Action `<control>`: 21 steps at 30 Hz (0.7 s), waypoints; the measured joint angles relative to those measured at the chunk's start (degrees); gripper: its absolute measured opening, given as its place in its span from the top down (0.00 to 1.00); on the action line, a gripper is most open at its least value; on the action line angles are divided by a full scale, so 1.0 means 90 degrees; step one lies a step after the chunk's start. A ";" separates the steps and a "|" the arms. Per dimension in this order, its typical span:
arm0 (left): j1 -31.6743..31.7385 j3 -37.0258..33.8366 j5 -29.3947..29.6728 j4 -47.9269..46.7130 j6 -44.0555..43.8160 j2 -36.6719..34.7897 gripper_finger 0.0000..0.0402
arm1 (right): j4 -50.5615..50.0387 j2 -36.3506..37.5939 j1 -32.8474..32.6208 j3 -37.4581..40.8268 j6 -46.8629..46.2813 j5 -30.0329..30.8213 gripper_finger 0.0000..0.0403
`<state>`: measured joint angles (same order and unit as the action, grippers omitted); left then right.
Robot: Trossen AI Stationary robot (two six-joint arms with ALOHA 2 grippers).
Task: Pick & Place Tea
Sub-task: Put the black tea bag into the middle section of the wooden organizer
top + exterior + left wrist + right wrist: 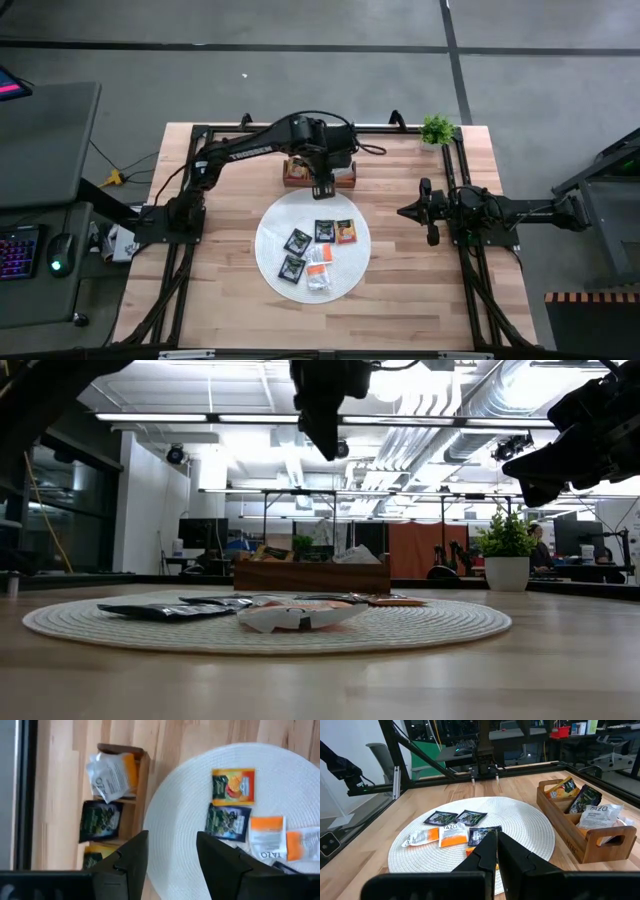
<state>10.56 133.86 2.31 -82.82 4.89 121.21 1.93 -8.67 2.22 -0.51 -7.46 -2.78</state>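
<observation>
Table [420, 290]: light wood, with dark frame rails along its left, right and far edges; a strip along the near edge lay bare of objects.
Mat [270, 255]: round, white, mid-table, holding six tea sachets [320, 255] in a loose cluster: three dark, one orange-fronted, two white and orange.
Tray [292, 175]: brown wood, just beyond the mat's far edge; its three compartments already held sachets.
Left gripper [322, 188]: raised over the gap between tray and mat, fingers parted and grasping nothing.
Right gripper [402, 212]: parked right of the mat, clear of it, fingers clenched together and empty.
Step in hand: judged to be reaching for another sachet on the mat.
Doing it well: come straight down on an outlying sachet, probably the orange-fronted one [233, 785] nearest the tray, and pinch a lifted edge so its neighbours stay put.
Open room: ample above the mat; the tray wall lay close behind the left gripper, so lift clear of its rim before carrying across.
</observation>
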 joint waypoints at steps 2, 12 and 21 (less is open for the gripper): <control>-0.0075 0.0000 0.0003 -0.0127 -0.0109 0.0000 0.60 | 0.0000 0.0000 0.0002 0.0002 0.0000 -0.0001 0.97; -0.0704 -0.1621 0.0422 -0.0095 -0.0802 -0.1320 0.60 | 0.0000 0.0002 0.0002 0.0002 0.0000 0.0001 0.97; -0.1219 -0.6025 -0.0028 0.2348 -0.2550 -0.3854 0.60 | 0.0000 0.0004 0.0002 0.0002 -0.0002 0.0000 0.97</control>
<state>-0.41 79.64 2.06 -61.68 -18.07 86.52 1.93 -8.63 2.24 -0.49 -7.48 -2.78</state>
